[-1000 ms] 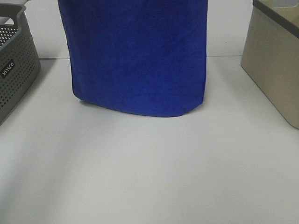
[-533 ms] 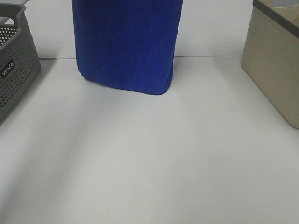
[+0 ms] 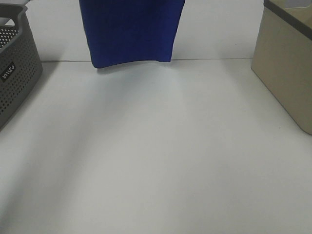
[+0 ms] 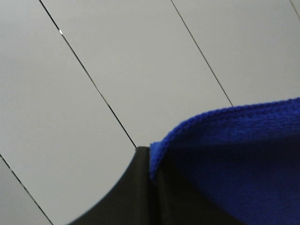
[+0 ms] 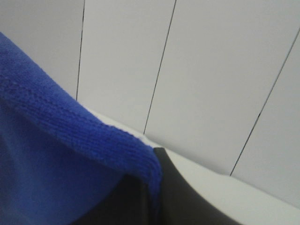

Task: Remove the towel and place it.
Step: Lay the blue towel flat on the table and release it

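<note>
Your left gripper (image 4: 152, 187) and right gripper (image 5: 152, 197) have their jaws clamped on the towel (image 3: 131, 31), which hangs over the far edge of the worktop (image 3: 156, 161). The grey basket (image 3: 17, 73) sits at the left edge and the beige bin (image 3: 285, 68) at the right.

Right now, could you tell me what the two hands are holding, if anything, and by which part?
The towel: the left hand pinches its hemmed edge at one upper corner, and the right hand pinches it at the other.

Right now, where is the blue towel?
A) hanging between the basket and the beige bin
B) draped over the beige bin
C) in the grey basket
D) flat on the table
A: the towel hangs down from the top of the high view, between the grey basket and the beige bin.
</note>
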Tool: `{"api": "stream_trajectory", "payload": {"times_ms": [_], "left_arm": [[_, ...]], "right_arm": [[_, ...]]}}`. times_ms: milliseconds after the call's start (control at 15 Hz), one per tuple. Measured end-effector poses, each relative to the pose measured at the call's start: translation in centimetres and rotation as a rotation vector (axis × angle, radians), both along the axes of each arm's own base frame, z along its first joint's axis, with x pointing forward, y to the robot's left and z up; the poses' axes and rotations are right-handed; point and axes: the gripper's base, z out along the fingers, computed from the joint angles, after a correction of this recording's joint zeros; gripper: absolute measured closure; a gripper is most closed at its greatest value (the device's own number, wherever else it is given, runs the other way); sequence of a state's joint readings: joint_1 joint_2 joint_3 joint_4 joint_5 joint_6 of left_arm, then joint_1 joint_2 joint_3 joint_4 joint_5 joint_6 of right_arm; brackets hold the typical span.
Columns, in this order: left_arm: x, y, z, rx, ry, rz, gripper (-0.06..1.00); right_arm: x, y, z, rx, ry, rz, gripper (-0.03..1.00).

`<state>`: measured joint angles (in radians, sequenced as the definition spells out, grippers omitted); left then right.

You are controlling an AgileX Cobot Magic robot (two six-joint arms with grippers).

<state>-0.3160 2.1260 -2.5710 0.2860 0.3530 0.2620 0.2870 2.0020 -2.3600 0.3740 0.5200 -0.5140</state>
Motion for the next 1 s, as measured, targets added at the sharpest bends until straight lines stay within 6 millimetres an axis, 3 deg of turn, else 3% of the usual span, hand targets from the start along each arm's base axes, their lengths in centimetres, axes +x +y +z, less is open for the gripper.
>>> {"api": "stream_trajectory", "payload": {"times_ms": [200, 333, 533, 600, 733, 1000], "left_arm": [[-0.1, -0.6, -2.0, 0.043, 0.212, 0.032, 0.94], [-0.5, -1.2, -2.7, 0.083, 0.3, 0.035, 0.94], [-1.6, -1.2, -2.4, 0.093, 0.378, 0.04, 0.94], [-3.2, -0.6, -1.9, 0.088, 0.484, 0.048, 0.94], [-5.2, 0.1, -1.6, 0.087, 0.621, 0.05, 0.94], [-6.6, 0.1, -1.9, 0.049, 0.749, 0.018, 0.94]], "right_arm": [[-0.7, 0.3, -1.2, -0.053, 0.147, 0.056, 0.95], [-1.9, 0.2, -1.0, -0.086, 0.216, 0.088, 0.95], [-4.1, -0.2, 0.3, -0.112, 0.267, 0.121, 0.95], [-5.8, -0.5, 0.6, -0.123, 0.371, 0.146, 0.95], [-7.0, -0.7, 0.1, -0.143, 0.505, 0.166, 0.95], [-7.5, -0.8, -0.1, -0.098, 0.586, 0.143, 0.95]]}}
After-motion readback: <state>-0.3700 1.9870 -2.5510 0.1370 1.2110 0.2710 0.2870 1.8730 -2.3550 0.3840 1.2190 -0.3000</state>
